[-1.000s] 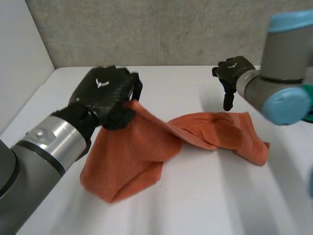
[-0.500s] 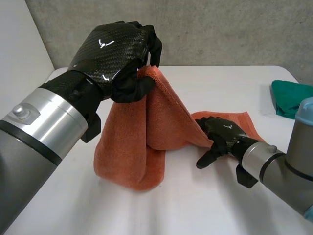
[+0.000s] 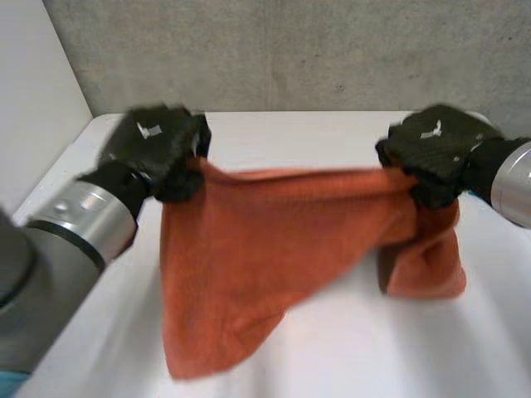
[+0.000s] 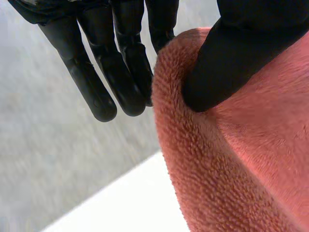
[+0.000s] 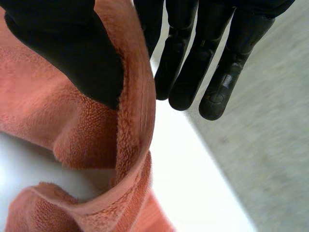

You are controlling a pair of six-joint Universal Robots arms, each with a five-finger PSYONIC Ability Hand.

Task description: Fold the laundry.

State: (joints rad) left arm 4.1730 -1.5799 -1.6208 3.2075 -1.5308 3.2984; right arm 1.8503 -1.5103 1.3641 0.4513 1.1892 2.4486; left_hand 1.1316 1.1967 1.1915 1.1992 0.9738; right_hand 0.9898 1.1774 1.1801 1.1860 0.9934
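Your left hand (image 3: pixel 153 148) pinches the orange towel (image 3: pixel 265 249) at its top left corner, thumb against fingers. Your right hand (image 3: pixel 433 152) pinches the top edge at the right the same way. The towel hangs stretched between them over the white table (image 3: pixel 348 348), its lower part sagging unevenly. Draw the top edge taut and level, then lay the towel flat before folding.

This looks like a robotics lab: a plain white worktop (image 3: pixel 373 356) stands against a rough grey concrete wall (image 3: pixel 290 50) and a white side panel (image 3: pixel 33 99), and grey metal arms (image 3: pixel 75 232) with a black left hand (image 3: pixel 153 145) and right hand (image 3: pixel 436 149) reach over it.
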